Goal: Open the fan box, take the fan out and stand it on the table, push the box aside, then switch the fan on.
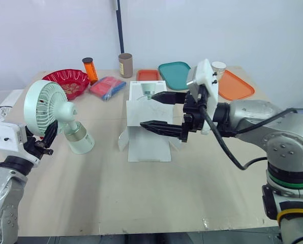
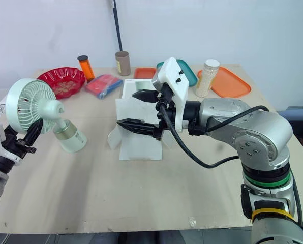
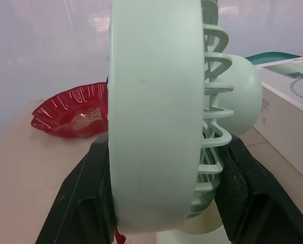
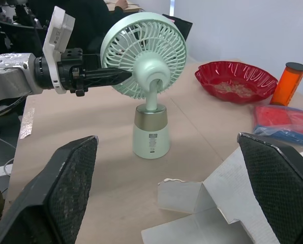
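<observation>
Now | fan (image 1: 44,104) stands left of frame, base on table (image 1: 141,193), head rim pinched by left gripper (image 1: 47,141) | right gripper (image 1: 147,109) spread wide, empty, over open box (image 1: 149,147) at centre | box's long axis runs bottom-to-top of frame | right arm nearer for the push.

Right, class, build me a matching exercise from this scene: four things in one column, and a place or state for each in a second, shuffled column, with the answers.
Column A
1. fan
2. fan box
3. right gripper
4. red bowl

Column B
a. fingers wide apart, above the box
b. at the far left of the table, near the orange bottle
c. head clamped by the left gripper
d. lying mid-table, flaps open

Pairs: 1-c; 2-d; 3-a; 4-b
</observation>
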### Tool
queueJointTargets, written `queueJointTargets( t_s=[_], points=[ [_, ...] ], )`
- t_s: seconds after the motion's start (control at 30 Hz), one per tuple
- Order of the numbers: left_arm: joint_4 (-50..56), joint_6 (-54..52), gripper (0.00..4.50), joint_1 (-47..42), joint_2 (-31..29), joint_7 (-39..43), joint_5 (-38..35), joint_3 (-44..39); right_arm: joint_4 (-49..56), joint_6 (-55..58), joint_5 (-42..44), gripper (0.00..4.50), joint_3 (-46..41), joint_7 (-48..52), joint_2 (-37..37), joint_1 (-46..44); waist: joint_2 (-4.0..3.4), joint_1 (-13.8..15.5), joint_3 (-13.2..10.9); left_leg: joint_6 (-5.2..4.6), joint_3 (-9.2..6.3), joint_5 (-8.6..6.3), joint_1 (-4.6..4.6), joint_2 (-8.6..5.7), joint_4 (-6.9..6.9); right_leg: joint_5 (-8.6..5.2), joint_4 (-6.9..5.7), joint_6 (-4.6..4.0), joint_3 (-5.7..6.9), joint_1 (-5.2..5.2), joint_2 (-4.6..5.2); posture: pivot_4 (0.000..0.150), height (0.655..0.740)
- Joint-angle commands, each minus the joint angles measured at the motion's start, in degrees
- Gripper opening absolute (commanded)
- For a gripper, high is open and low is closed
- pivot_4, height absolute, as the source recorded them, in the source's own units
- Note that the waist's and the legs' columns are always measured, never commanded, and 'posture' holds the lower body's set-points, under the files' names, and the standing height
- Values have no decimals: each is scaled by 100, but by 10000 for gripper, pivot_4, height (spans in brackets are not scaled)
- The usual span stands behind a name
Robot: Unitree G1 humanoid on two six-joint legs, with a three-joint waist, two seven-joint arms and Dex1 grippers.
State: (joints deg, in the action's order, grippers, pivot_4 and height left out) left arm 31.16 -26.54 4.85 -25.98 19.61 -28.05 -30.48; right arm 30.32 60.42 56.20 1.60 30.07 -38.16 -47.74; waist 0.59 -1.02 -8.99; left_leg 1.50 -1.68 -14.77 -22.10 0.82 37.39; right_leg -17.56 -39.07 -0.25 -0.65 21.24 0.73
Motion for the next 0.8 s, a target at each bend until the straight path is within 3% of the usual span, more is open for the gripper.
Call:
queueJointTargets(
  t_s=[0.03,0.13,0.17,0.2,0.23,0.3,0.8],
  points=[
    [-597,-557,27936,-36,-59,27,-207,165,130,-39,21,45000,-145,-37,38,-45,-11,6,7,-1,-2,1,2,-2,0,-1,0,2,-1,-3,0,1500,7382],
    [-649,-595,31462,-64,-120,35,-300,131,123,-38,24,45000,-157,-55,66,-49,-13,6,8,-2,-5,2,2,-4,0,-2,0,5,-2,-4,0,1500,7382],
    [-666,-595,36388,-71,-152,53,-308,125,114,-38,24,45000,-163,-68,78,-51,-14,-1,7,-2,-3,2,2,-4,0,-2,0,5,-3,-4,0,1500,7382],
    [-685,-604,38020,-80,-180,67,-318,116,110,-37,17,45000,-163,-80,88,-53,-9,-10,4,-2,-2,2,1,-4,-2,-2,0,6,-6,-1,-1,1500,7382],
    [-717,-605,40306,-93,-213,78,-320,107,111,-33,20,45000,-167,-87,101,-56,39,-28,-19,-2,-2,2,-3,-4,-3,-2,0,6,-7,4,-3,1500,7382],
    [-770,-605,44642,-125,-253,92,-320,91,114,-23,28,45000,-174,-110,122,-60,67,-28,-22,-1,-4,1,-22,5,-5,-2,1,5,-5,22,-10,1500,7382],
    [-372,-763,44642,239,-232,11,-621,-183,152,0,67,45000,-176,-128,122,-63,74,-28,-26,1,-3,-1,-28,2,-8,-2,11,5,-5,25,1,1500,7382]
  ],
)
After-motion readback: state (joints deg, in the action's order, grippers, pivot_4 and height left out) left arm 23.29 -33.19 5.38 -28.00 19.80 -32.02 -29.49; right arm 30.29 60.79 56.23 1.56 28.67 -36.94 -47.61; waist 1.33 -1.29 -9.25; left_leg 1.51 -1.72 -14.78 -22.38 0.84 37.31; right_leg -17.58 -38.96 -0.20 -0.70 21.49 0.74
